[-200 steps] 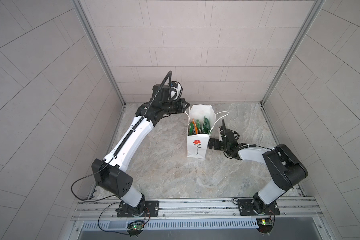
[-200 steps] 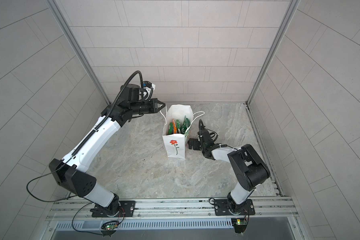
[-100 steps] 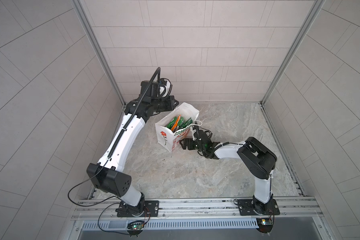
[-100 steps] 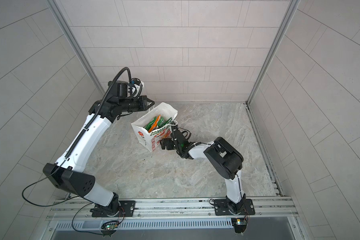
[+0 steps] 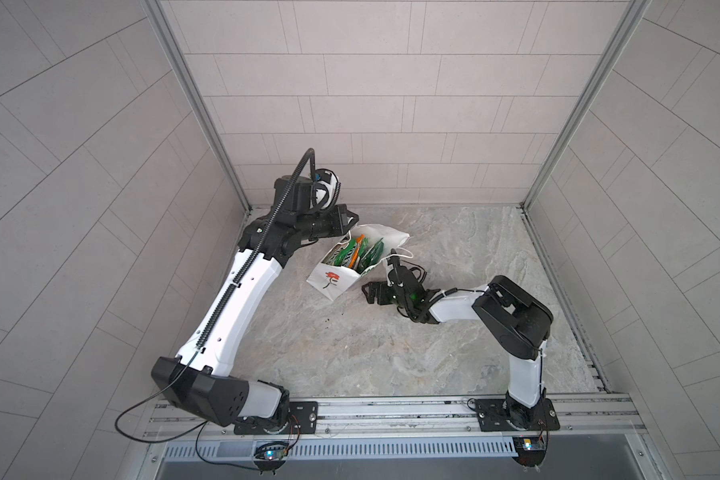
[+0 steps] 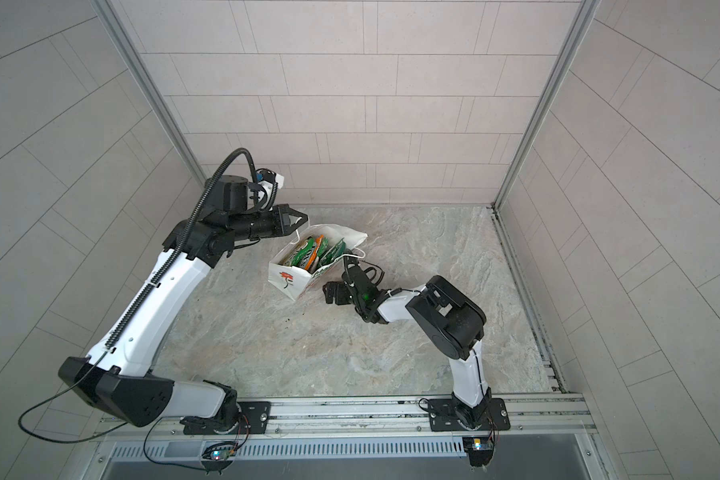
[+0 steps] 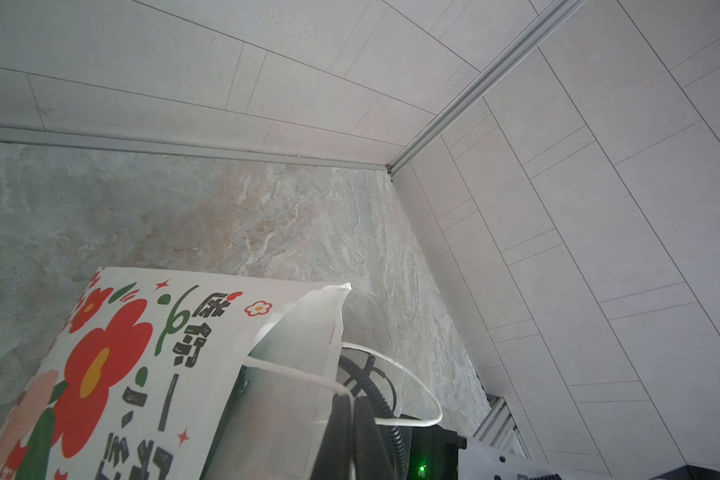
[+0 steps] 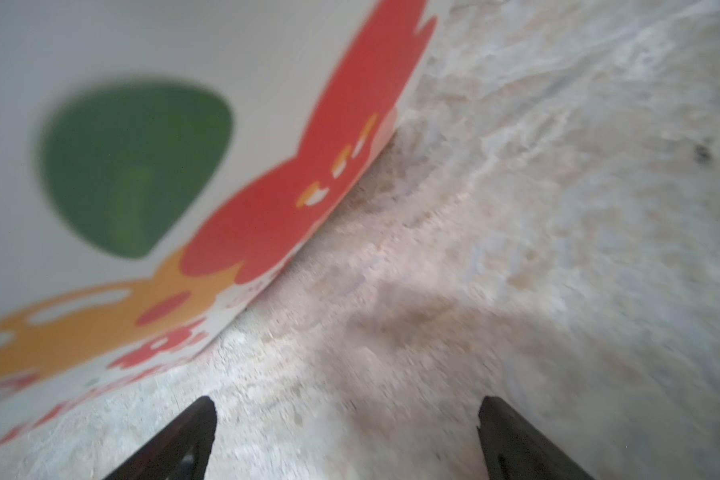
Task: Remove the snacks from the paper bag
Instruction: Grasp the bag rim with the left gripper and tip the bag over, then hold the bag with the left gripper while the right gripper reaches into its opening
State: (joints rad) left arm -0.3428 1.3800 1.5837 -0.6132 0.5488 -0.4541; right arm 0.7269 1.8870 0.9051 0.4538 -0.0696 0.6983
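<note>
The white paper bag (image 5: 329, 280) (image 6: 285, 282) (image 7: 142, 353) (image 8: 142, 124) leans over to the left, with its lower edge on the floor and its mouth open. Green and orange snacks (image 5: 352, 253) (image 6: 312, 253) stick up inside it. My left gripper (image 5: 350, 222) (image 6: 302, 220) (image 7: 352, 401) sits at the bag's top rim, shut on a white cord handle (image 7: 292, 376). The second handle (image 5: 400, 253) hangs loose. Low beside the bag's base on the right, my right gripper (image 5: 366, 291) (image 6: 328, 291) (image 8: 346, 409) stands open with nothing between its fingers.
Tiled walls close in the marble floor (image 5: 350, 353) on three sides. The left arm's wrist is close to the back left corner post (image 5: 242, 199). A metal rail (image 5: 391, 411) carrying both arm bases runs along the front.
The bag stood upright mid-floor a second ago. My left gripper has pulled it by the handle to the left and tipped it over. My right gripper has followed leftward, staying by its base.
</note>
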